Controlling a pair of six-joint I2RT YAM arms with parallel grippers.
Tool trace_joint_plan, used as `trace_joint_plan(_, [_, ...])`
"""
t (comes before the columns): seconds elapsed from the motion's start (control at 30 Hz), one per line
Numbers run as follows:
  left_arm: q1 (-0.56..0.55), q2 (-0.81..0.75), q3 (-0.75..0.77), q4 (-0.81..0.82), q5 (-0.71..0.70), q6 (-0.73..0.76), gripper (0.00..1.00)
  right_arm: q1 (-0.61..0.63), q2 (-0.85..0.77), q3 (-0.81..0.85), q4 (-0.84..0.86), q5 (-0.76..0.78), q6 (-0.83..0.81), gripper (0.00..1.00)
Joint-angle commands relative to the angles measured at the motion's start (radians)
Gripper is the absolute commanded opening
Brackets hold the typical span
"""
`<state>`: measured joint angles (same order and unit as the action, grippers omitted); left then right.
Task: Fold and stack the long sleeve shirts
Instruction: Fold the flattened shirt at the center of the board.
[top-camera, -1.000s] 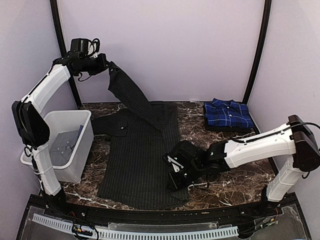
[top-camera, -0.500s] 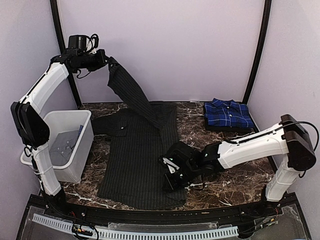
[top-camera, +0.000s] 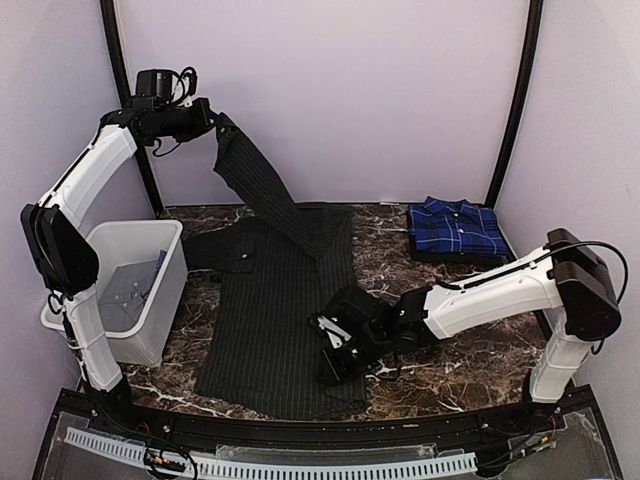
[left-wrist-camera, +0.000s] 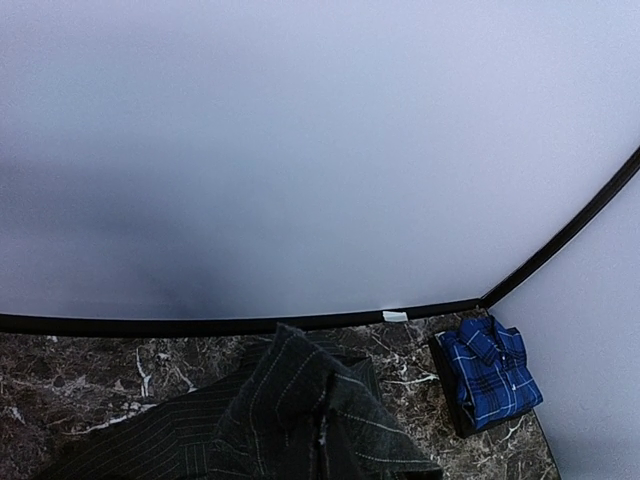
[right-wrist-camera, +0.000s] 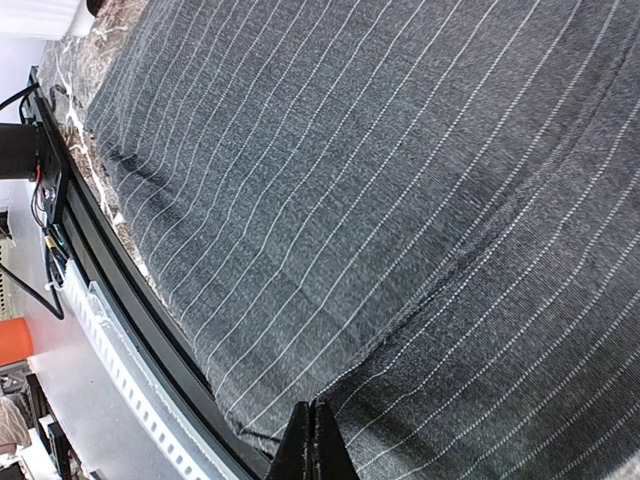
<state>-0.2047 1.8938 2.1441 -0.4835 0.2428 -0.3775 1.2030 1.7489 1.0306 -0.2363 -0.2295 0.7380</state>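
A black pinstriped long sleeve shirt (top-camera: 270, 320) lies spread on the marble table. My left gripper (top-camera: 213, 122) is high at the back left, shut on the end of one sleeve (top-camera: 262, 190), which hangs taut down to the shirt's collar area. In the left wrist view the bunched sleeve cloth (left-wrist-camera: 310, 410) hides the fingers. My right gripper (top-camera: 332, 362) is low over the shirt's lower right part. Its fingertips (right-wrist-camera: 316, 440) are pressed together on an upper layer of cloth (right-wrist-camera: 520, 360) lying over the body. A blue plaid shirt (top-camera: 458, 228) sits folded at the back right.
A white plastic bin (top-camera: 165, 300) with grey items inside stands at the left, beside the left arm's base. The black table rim (right-wrist-camera: 130, 290) runs close below the shirt's hem. The plaid shirt (left-wrist-camera: 490, 375) rests on a dark pad near the corner post.
My right gripper has slid left across the shirt, drawing its right side over the body. The left gripper holds the sleeve up at nearly the same spot.
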Motion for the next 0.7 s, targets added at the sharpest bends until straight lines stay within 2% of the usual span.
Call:
trace_joint_plan(0.0, [0.008, -0.05, 0.019, -0.004, -0.002, 0.016, 0.0, -0.005, 0.032, 0.03, 0.054, -0.024, -0.006, 0.0])
trace_joint_plan(0.67, [0.008, -0.069, 0.021, -0.008, 0.028, 0.013, 0.0, -0.005, 0.052, -0.016, 0.125, -0.063, 0.012, 0.0])
